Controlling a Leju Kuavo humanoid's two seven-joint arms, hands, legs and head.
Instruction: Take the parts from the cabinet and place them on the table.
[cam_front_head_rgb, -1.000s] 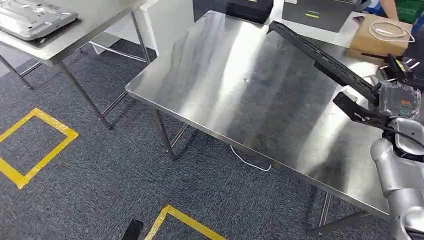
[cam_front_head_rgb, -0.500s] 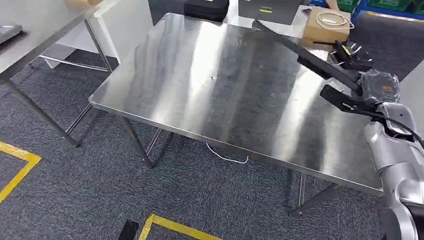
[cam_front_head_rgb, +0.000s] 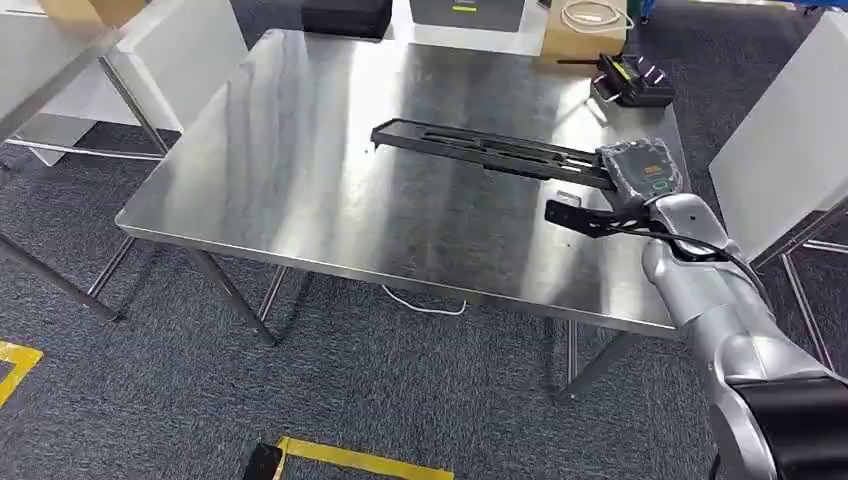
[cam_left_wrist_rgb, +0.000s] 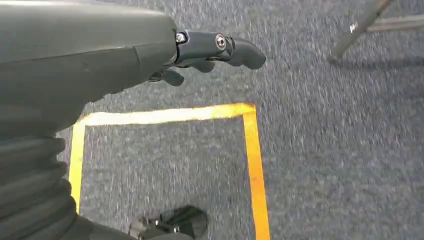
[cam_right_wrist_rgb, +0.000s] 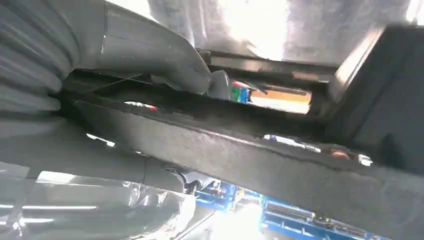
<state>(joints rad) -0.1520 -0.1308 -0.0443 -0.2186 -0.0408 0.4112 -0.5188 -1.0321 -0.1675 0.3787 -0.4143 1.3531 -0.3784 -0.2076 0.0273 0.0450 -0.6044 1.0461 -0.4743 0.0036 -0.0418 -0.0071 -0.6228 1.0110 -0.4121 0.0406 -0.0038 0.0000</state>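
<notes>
Head view shows a brushed stainless-steel tabletop (cam_front_head_rgb: 330, 170) on thin metal legs, its surface streaked with soft reflections, standing on dark grey speckled carpet (cam_front_head_rgb: 400, 400) marked with yellow tape lines (cam_front_head_rgb: 365, 458). The right hand (cam_front_head_rgb: 640, 175), wrapped in a clear plastic cover at the end of a silver arm, grips one end of a long, flat black part (cam_front_head_rgb: 490, 150), a slotted, rail-like frame that reaches out over the middle of the tabletop; whether its far end touches the steel or hangs just above it cannot be told. A second black bracket-shaped piece (cam_front_head_rgb: 585, 217) juts out beside the wrist, just below the hand. At the far edge of the tabletop lie a small black tool-like object (cam_front_head_rgb: 630, 80), a cardboard box (cam_front_head_rgb: 585, 30) with a coiled pale cable (cam_front_head_rgb: 595, 14) on top, and two dark cases (cam_front_head_rgb: 345, 15). The right wrist view shows the thick grey thumb (cam_right_wrist_rgb: 165, 60) pressed down on the part's matte, slightly rough black edge (cam_right_wrist_rgb: 240, 150), clamping it. In the left wrist view the left hand (cam_left_wrist_rgb: 210, 50) hangs over the carpet, its dark fingers (cam_left_wrist_rgb: 240, 50) loosely curled with nothing in them, above a corner of yellow tape.
</notes>
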